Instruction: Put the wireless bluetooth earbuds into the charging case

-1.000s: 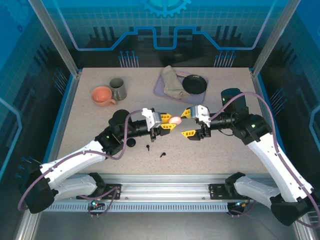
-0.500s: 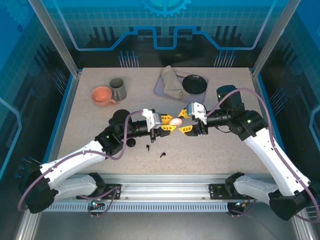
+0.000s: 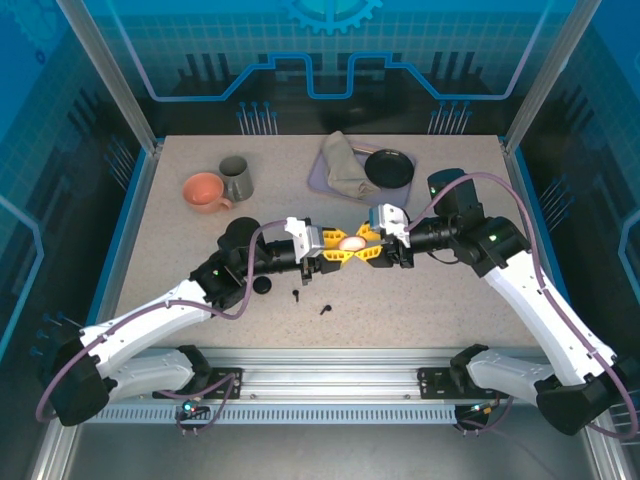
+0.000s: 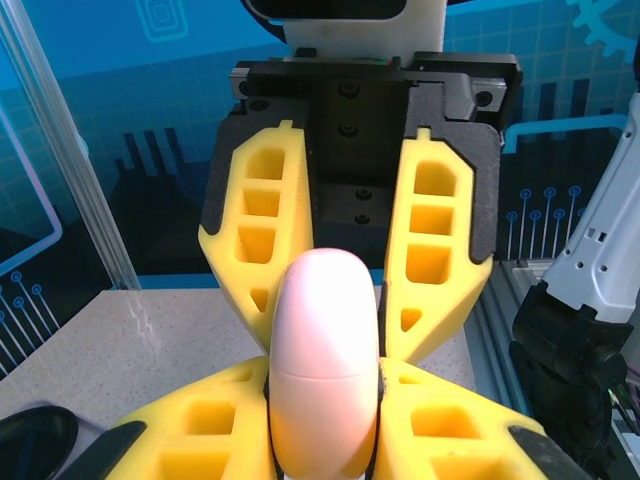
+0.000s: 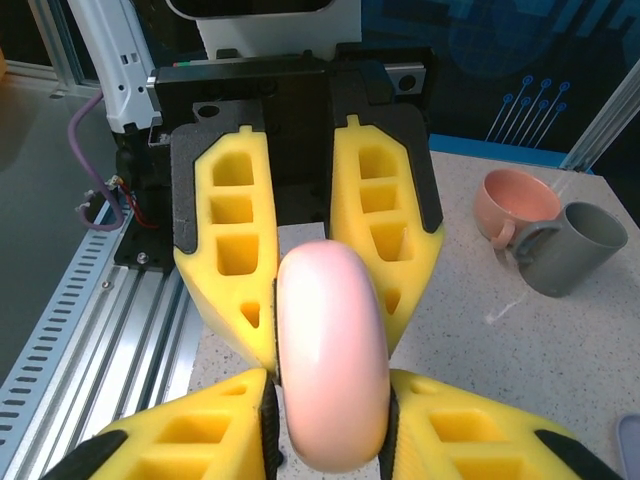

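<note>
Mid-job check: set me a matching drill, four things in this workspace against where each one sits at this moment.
Things:
1. pale pink oval case
2. grey mug
3. black round dish
4. tiny black earbud

Places:
A. on the lilac tray
B. loose on the speckled table, near side
C. beside the salmon cup
D. clamped between left gripper and right gripper

Pairs: 1-D, 2-C, 3-A, 4-B

Catalogue of items, placed by the lavender tray (image 3: 317,172):
- Speckled beige table (image 3: 450,300): beneath the tray.
- Beige cloth (image 3: 345,168): crumpled, on the tray.
- Black round dish (image 3: 388,168): on the tray's right part, beside the cloth.
- Grey mug (image 3: 236,177): well left of the tray.
- Peach cup (image 3: 205,191): farther left, touching the mug.
</note>
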Tool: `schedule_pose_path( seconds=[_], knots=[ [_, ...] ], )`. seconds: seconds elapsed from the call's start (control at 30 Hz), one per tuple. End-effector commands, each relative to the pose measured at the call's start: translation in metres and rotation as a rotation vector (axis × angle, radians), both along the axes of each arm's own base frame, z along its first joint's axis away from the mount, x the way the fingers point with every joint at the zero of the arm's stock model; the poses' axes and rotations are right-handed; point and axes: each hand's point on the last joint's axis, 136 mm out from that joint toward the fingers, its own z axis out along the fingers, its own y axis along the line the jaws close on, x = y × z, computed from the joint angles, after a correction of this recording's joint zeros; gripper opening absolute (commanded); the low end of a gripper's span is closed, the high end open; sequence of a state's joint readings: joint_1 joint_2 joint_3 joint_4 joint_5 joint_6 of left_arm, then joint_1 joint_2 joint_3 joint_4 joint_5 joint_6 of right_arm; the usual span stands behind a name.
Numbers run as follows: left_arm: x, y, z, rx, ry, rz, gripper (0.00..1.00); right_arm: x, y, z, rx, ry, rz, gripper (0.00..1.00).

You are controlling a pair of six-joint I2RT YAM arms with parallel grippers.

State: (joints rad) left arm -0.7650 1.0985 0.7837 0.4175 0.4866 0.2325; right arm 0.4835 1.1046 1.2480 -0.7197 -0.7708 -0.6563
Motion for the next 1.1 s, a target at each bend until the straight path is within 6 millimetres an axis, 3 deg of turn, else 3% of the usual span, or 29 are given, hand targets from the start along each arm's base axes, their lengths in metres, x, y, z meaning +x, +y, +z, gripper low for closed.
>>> schedule_pose_path(
  seconds=[0.0,0.3,0.63,1.07],
  knots=[
    [-0.001,-0.003,0.016,-0.019,-0.046,-0.015,0.0,-0.008,0.0,0.009,0.011,-0.018,0.033,0.31],
    [-0.002,-0.003,0.013,-0.008,-0.043,-0.017,0.0,-0.013,-0.004,0.019,0.053,0.009,0.061,0.36],
    [-0.001,-0.004,0.015,-0.013,-0.047,-0.021,0.0,-0.012,0.002,0.018,0.06,0.06,0.087,0.35],
    [0.0,-0.003,0.015,-0.018,-0.042,-0.013,0.0,-0.013,0.0,0.01,0.032,0.061,0.075,0.24]
  ],
)
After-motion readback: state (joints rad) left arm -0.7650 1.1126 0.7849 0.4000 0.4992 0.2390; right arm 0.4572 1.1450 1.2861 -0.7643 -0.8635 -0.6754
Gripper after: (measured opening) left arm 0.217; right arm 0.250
